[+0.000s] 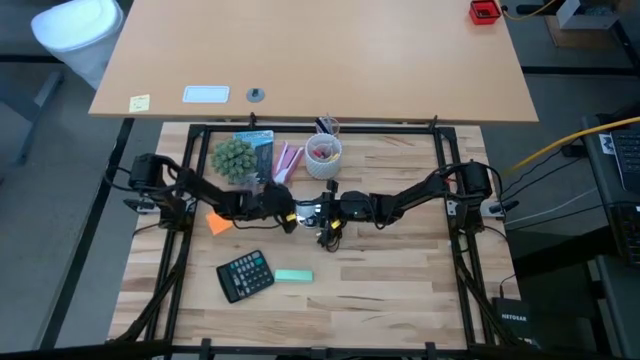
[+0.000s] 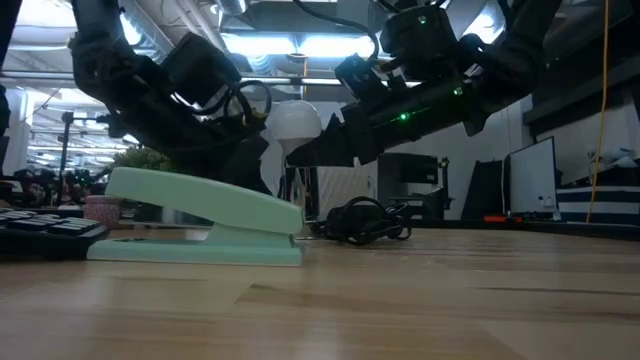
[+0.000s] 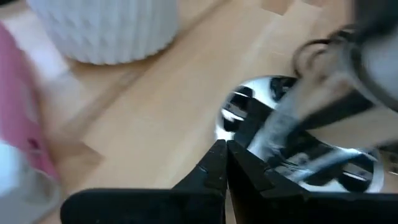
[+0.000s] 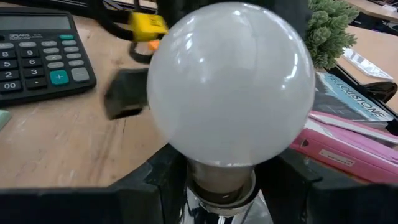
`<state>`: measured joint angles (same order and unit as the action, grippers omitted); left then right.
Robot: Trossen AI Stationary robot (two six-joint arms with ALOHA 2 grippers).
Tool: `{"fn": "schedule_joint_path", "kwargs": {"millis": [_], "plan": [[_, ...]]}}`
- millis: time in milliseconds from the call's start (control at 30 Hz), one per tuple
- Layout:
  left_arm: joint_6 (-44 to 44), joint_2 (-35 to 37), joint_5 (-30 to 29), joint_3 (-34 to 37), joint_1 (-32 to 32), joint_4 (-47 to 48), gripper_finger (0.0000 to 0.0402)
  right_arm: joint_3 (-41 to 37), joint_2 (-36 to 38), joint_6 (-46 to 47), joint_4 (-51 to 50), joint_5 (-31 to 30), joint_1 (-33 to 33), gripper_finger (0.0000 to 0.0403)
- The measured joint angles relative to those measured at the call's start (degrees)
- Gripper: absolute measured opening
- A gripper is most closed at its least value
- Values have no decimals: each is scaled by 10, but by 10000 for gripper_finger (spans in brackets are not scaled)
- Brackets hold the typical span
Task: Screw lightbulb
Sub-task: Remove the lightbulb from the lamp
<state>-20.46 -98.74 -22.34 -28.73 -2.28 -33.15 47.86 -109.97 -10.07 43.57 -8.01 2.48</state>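
Low view, pale wood table, green stapler, bright ceiling lights beyond.

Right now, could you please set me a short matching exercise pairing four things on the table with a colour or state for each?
Things:
1. round frosted white lightbulb
2. left gripper
3. flat plastic stapler
4. push-button desk calculator

Colour or state:
A. black
B. mint green
C. shut, holding nothing
D. held at its neck by the right gripper

Pairs: 1-D, 2-C, 3-B, 4-A
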Motion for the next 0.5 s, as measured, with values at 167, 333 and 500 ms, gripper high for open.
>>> {"fn": "schedule_joint_path", "kwargs": {"millis": [167,333,500], "plan": [[25,-6,-15,5,-25,1,1,0,1,-9,3,10,2,174],[19,1,-7,3,-32,-28,0,0,1,-5,0,-6,2,174],[28,43,-3,2,-16,-31,0,0,0,-2,0,-13,2,174]]}}
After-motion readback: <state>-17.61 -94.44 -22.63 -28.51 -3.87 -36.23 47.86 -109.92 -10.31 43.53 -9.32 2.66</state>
